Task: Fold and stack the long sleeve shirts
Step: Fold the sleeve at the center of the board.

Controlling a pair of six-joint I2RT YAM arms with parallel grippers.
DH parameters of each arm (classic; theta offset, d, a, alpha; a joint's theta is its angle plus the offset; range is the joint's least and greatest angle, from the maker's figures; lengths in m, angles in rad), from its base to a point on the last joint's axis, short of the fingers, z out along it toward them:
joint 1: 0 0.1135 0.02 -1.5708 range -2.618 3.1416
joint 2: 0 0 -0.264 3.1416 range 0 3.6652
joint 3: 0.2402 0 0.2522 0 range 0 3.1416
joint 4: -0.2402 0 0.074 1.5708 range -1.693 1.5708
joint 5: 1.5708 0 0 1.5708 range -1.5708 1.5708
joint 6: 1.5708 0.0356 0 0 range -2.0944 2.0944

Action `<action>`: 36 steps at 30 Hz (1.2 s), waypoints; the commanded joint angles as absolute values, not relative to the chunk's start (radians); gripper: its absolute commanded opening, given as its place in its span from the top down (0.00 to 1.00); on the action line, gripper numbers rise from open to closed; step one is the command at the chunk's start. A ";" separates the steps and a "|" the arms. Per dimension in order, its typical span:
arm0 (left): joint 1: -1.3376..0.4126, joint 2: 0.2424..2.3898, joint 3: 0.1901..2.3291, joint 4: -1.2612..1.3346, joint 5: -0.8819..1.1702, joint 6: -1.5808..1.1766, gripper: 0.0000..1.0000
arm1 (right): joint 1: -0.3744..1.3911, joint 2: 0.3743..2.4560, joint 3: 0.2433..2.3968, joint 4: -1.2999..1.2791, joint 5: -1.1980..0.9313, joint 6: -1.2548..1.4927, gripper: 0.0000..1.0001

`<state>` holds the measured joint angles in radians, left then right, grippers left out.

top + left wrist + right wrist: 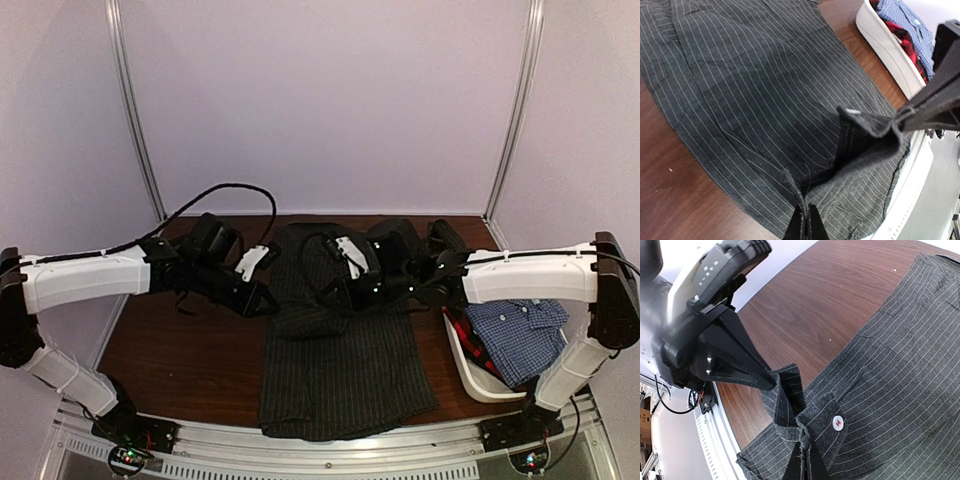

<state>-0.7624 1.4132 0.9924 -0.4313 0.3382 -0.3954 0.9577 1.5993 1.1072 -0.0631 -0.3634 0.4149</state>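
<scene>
On the wooden table [180, 350], the black pinstriped shirt [340, 370] lay spread flat, one buttoned cuff [832, 422] raised in a peaked ridge, left gripper [805, 212] and right gripper [802, 445] each clamped tight on its cloth.

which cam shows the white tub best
top external: the white tub shows most fully there, at the right, with the blue check shirt in it. left wrist catches just one wall, the red shirt and a bit of blue. right wrist misses it.
</scene>
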 commanded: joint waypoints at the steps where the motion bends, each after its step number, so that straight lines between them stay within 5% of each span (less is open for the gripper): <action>1: -0.781 1.377 0.968 -0.384 0.378 -0.413 1.00 | 0.980 1.587 1.126 -0.103 -0.380 0.390 1.00; 13: -0.785 1.311 1.014 -0.424 0.303 -0.410 1.00 | 1.049 1.602 1.109 -0.069 -0.364 0.423 1.00; 36: -0.905 1.305 0.732 -0.373 0.409 -0.520 0.94 | 1.171 1.709 1.007 -0.055 -0.411 0.448 1.00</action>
